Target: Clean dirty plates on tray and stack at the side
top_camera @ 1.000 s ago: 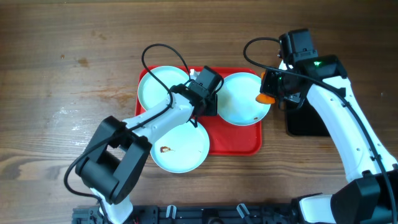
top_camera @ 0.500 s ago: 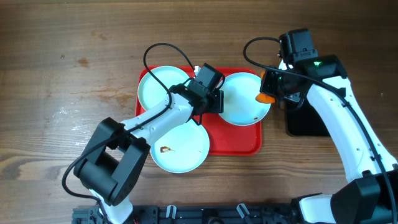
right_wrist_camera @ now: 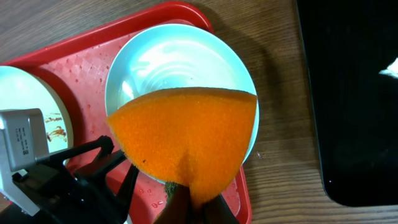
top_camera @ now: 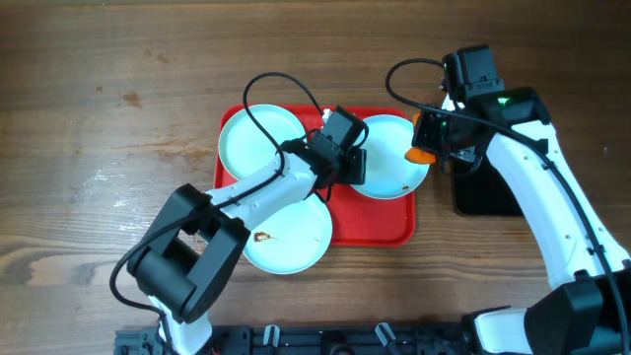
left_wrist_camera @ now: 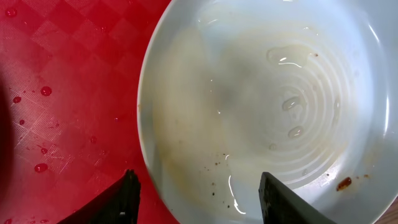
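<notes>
Step in hand: wiping the first of the plates. Left tool (left_wrist_camera: 198, 182) is spread, its two fingers straddling the near rim of the plate (top_camera: 389, 158), one over the tray (top_camera: 380, 222) and one over the plate's bowl; contact with the rim cannot be told. Right tool (right_wrist_camera: 189, 208) is pressed together on an orange sponge (right_wrist_camera: 186, 130), which it holds above the far side of the same plate, apparently not touching it. Plate directly ahead of the left tool shows a watery film and a small brown smear (left_wrist_camera: 343, 183) toward the tool's right. Second plate (top_camera: 254, 138) sits on the tray to the left tool's left; third plate (top_camera: 286, 237) lies back toward that arm's base, smeared, overhanging the tray rim onto the surface (top_camera: 118, 79). Nothing is stacked at the side yet, so the task looks early. Judgement on the next move: left tool should close on the rim to steady the plate, then the right tool lowers the sponge onto the smear. Risk: plate sliding on the wet tray.
</notes>
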Tool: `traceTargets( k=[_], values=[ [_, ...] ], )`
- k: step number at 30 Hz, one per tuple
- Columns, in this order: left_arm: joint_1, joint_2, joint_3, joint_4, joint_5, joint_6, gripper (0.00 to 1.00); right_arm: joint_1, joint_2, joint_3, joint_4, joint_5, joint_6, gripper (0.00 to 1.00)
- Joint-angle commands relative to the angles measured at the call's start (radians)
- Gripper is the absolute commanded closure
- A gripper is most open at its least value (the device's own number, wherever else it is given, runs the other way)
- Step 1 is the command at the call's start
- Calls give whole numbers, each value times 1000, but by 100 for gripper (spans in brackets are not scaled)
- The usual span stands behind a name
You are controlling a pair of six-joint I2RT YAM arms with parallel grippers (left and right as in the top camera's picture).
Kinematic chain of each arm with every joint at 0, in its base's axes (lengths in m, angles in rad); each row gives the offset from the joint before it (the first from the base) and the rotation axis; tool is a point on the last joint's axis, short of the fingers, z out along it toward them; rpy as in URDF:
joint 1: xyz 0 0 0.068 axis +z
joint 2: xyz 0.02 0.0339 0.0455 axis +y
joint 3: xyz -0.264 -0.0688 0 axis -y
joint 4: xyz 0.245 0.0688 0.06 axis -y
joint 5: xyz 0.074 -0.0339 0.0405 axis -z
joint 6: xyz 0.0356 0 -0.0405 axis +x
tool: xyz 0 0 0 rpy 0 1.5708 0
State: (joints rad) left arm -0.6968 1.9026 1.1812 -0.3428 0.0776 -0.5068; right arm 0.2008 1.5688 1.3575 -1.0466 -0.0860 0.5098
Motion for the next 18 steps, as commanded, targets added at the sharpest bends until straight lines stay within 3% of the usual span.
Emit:
traceTargets(
  k=[1, 4, 5, 6, 7, 18],
  values=[
    [-2, 45, -3, 8, 8, -7, 44, -3, -8, 12, 1, -21, -13, 96],
    [-2, 77, -3, 11, 9, -26, 51, -3, -8, 12, -7, -21, -14, 96],
    [-2, 78, -3, 12, 8, -26, 57, -3, -8, 12, -8, -21, -17, 96],
    [-2, 78, -3, 16, 8, -26, 79, -3, -8, 12, -9, -21, -17, 96],
    [-1, 78, -3, 18, 8, -26, 94, -3, -8, 12, -10, -21, -17, 96],
    [-1, 78, -3, 10, -83, -78, 96, -3, -8, 12, -21, -21, -17, 95]
  ],
)
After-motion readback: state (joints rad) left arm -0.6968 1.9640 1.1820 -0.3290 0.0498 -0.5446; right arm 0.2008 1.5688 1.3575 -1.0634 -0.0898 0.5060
